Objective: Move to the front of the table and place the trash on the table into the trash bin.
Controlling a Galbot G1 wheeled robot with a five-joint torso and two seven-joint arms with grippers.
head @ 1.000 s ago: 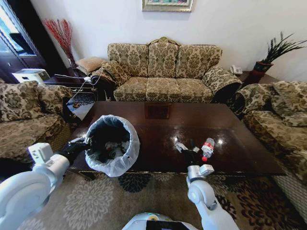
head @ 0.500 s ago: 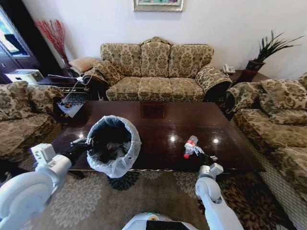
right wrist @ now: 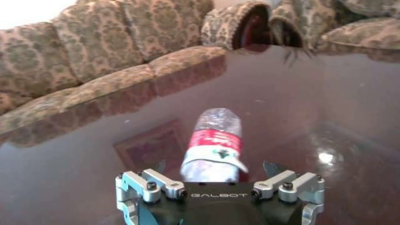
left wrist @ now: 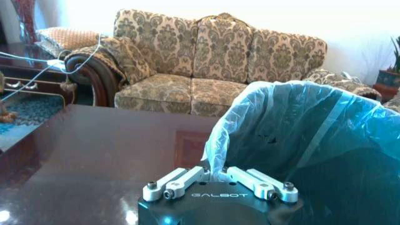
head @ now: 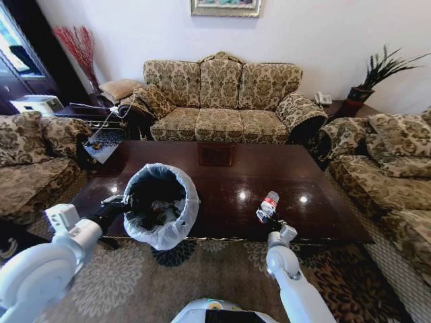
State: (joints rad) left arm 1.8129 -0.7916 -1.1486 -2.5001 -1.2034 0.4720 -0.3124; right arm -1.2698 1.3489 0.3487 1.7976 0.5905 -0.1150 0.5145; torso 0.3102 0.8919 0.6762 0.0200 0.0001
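My right gripper [head: 268, 219] is open around the clear bottle with a red label [head: 270, 202] over the front edge of the dark glossy table [head: 222, 178]. From the right wrist the bottle [right wrist: 214, 143] points away between the fingers of the right gripper [right wrist: 212, 177]. At the table's front left the trash bin [head: 161, 202] with its whitish bag stands tilted toward me, with white litter [head: 159, 212] inside. My left gripper [head: 122, 200] is shut on its rim. The left wrist view shows the left gripper [left wrist: 216, 174] pinching the bag of the bin [left wrist: 300, 126].
A patterned sofa [head: 222, 101] stands behind the table, another sofa [head: 387, 168] on the right and an armchair [head: 34, 155] on the left. A side table with a plant [head: 360, 101] sits in the back right corner. Patterned carpet [head: 222, 282] lies before the table.
The head camera has shifted. The bottle between my right gripper's open fingers has come left, closer to the bin, and the right arm has swung under it. The left gripper keeps its hold on the bin.
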